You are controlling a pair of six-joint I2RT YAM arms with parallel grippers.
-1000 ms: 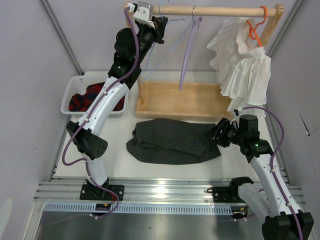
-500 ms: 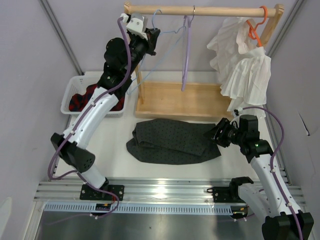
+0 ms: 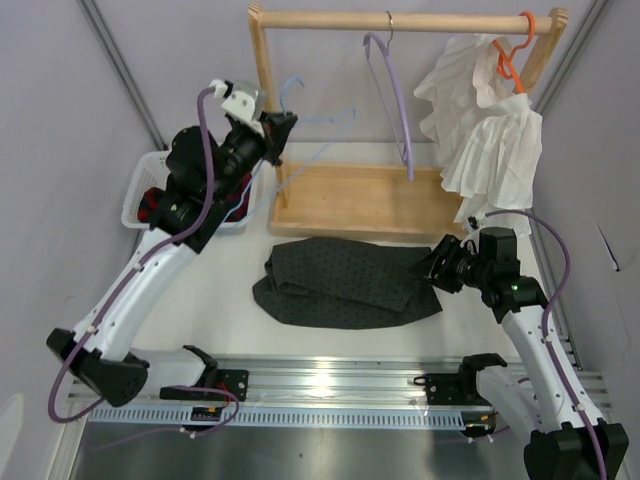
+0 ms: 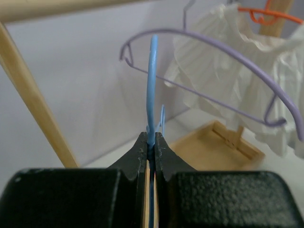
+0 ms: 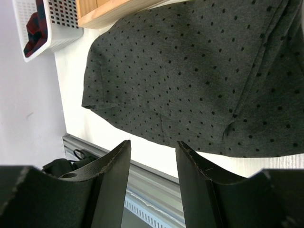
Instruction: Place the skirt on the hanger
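Observation:
The skirt [image 3: 345, 280], dark grey with small dots, lies crumpled flat on the white table in front of the wooden rack; in the right wrist view the skirt [image 5: 199, 71] fills the upper part. The pale blue hanger [image 3: 288, 88] is off the rod, held in the air at the rack's left post. My left gripper [image 3: 283, 125] is shut on it; in its wrist view the hanger [image 4: 153, 85] rises from the left gripper [image 4: 150, 140]. My right gripper [image 3: 440, 265] hovers at the skirt's right edge, and the right gripper [image 5: 153, 145] stands open, holding nothing.
A lavender hanger [image 3: 395, 100] hangs tilted on the wooden rod [image 3: 400, 20], and a white pleated garment [image 3: 480, 120] hangs on an orange hanger [image 3: 512, 50] at the right. The wooden rack base [image 3: 360, 200] lies behind the skirt. A white basket [image 3: 140, 195] with a plaid garment [image 5: 35, 26] stands at the left.
My left arm has drawn the blue hanger off the rod and carried it down and to the left. The lavender hanger has swung to the right. The right arm has not moved.

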